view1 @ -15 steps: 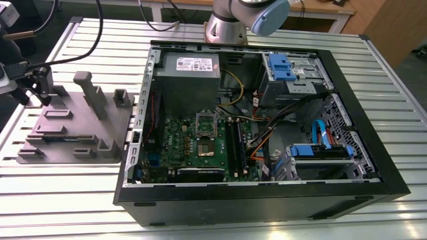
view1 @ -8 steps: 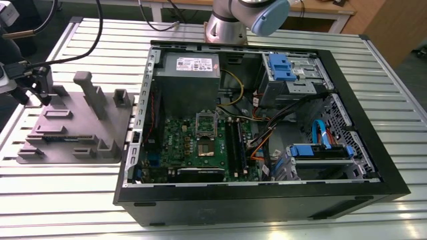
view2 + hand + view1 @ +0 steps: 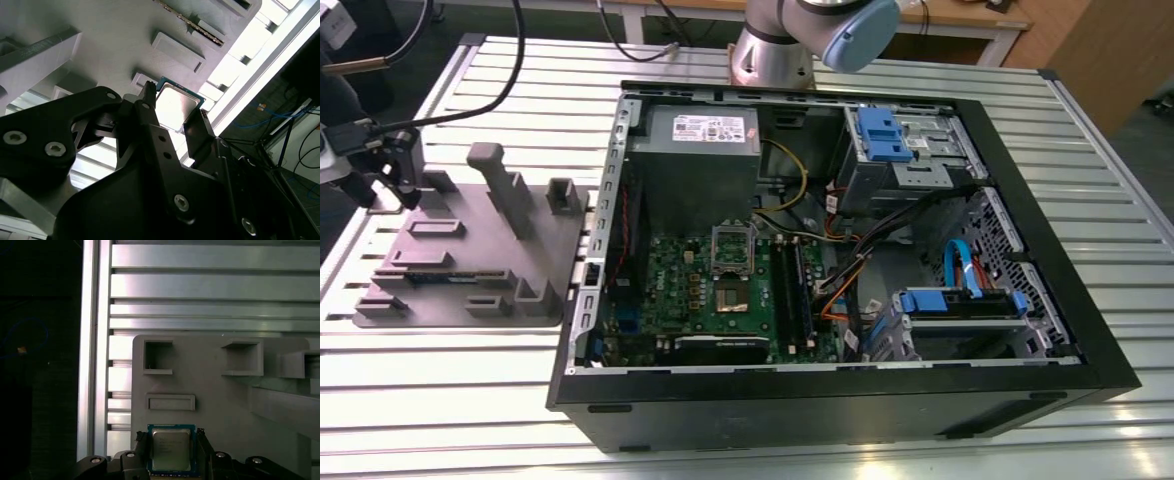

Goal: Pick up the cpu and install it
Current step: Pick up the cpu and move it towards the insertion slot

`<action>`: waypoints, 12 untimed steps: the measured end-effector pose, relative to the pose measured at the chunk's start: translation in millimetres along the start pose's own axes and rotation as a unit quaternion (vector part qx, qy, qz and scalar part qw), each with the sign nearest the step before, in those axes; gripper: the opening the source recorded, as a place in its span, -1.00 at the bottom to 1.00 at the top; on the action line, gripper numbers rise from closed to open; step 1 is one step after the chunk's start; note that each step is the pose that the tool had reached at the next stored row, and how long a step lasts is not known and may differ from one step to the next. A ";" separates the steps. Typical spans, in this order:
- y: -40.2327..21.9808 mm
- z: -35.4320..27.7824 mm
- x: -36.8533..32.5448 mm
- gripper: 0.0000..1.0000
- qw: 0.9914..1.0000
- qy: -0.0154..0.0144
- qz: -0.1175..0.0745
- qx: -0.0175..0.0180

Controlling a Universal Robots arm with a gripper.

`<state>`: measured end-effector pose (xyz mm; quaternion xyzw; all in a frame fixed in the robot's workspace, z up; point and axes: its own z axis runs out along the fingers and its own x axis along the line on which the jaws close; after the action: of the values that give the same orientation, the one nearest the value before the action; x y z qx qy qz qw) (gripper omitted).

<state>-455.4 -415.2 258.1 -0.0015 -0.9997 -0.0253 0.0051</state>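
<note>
Your gripper [image 3: 171, 436] stood open only to the cpu's own width, with 1 finger against each of 2 opposite edges of the cpu [image 3: 171, 454]. It read to me as having hold of the chip. The cpu was up in the air at the far left edge of the grey fixture tray [image 3: 454, 255], which lay on the desk [image 3: 454, 400] at the exterior view's left, beside the open computer case [image 3: 1107, 330] and outside it.

These were the risks as I judged them:

- **Grip:** The hold was on 2 thin edges only, so a small slip or uneven squeeze could have let the cpu twist or drop during the carry.
- **Case wall:** It stood between the tray and the motherboard [image 3: 720, 310], and a low pass could have clipped it.
- **Socket:** At the socket [image 3: 730, 297], a chip turned the wrong way or set down tilted could have bent the contacts.
- **Cables:** The cables [image 3: 854, 275] lay close beside the board and could have snagged the fingers.
</note>
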 end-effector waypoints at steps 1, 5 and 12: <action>0.0 -0.5 0.0 -0.05 1.000 0.000 0.000 0.000; 0.1 -2.2 0.0 -0.05 1.000 0.000 0.000 0.000; 0.3 -4.6 0.0 -0.05 1.000 0.000 0.000 0.000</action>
<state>-455.4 -415.2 262.7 -0.0014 -0.9997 -0.0253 0.0051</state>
